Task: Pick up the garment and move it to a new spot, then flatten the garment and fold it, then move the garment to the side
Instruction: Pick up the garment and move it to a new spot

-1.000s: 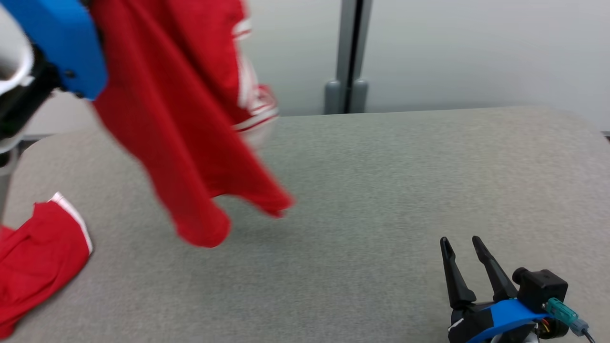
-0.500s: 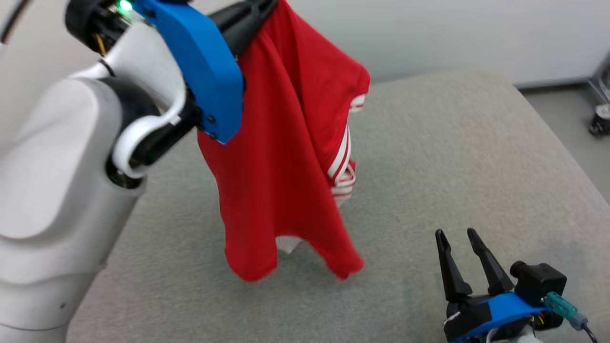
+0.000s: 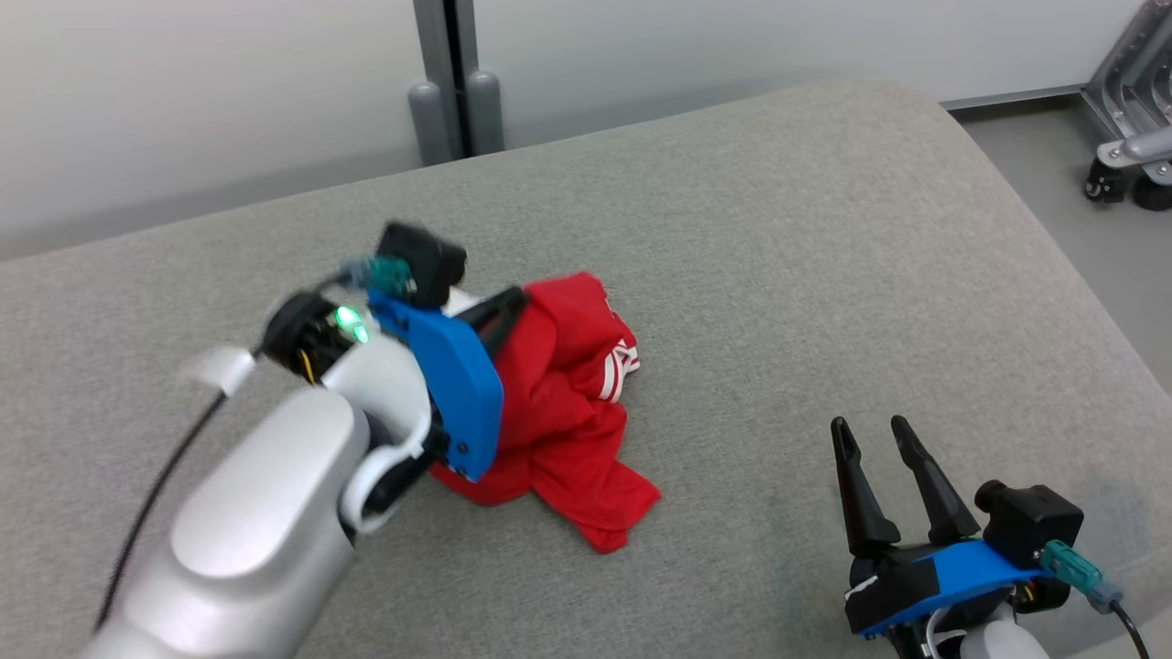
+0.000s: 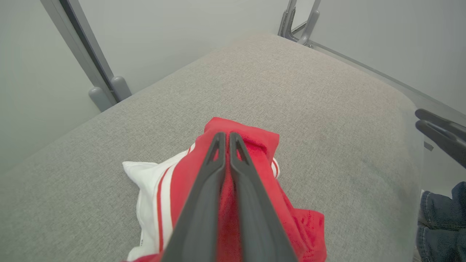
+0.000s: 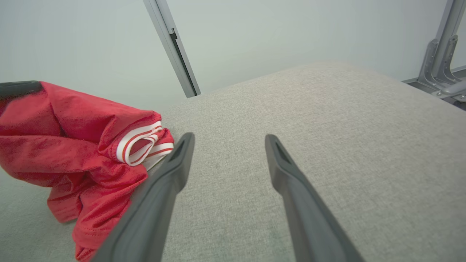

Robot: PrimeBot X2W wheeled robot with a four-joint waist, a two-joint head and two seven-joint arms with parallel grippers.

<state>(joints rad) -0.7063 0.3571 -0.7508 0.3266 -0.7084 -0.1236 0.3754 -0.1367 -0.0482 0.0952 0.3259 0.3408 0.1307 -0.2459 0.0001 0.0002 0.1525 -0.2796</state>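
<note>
Garment (image 3: pixel 568 430): one; left claw (image 4: pixel 225 137), right claw (image 3: pixel 868 426)

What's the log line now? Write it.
left fingers shut on garment | garment bunched on table | right fingers open, empty

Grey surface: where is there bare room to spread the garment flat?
Widest bare stretch of the grey surface: between the garment and the right edge, beyond the open right gripper. Also bare along the near edge between both arms. Crowded at the crumpled heap, where the shut left gripper pinches it.
</note>
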